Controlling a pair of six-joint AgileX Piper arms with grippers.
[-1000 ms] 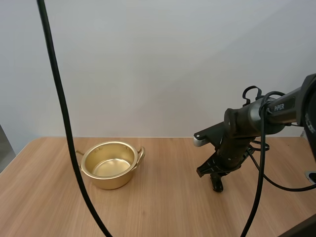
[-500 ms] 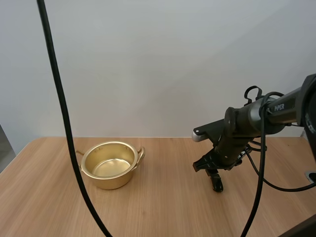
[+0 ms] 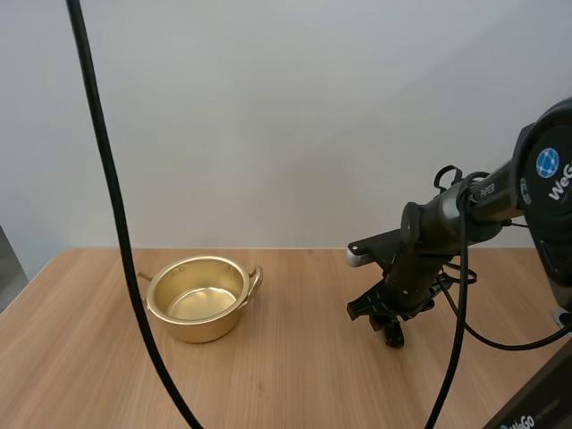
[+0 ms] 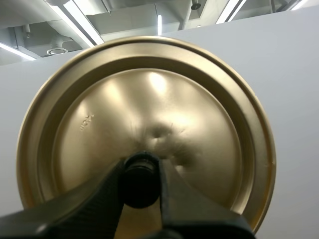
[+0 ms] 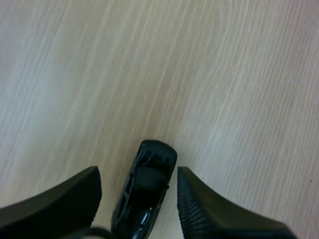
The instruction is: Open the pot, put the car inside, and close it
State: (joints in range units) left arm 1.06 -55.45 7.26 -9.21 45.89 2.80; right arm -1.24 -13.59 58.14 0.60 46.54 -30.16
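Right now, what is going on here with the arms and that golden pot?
The left gripper has its fingers shut on the knob of the golden lid and holds the lid in the air. The pot stands open and empty on the table. The right gripper is low over the black car, its fingers open on either side of it, not yet closed. The car lies on the table, apart from the pot.

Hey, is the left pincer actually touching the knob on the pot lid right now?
Touching. In the left wrist view the left pincer has its two fingers closed against either side of the black knob of the lid, with no gap.
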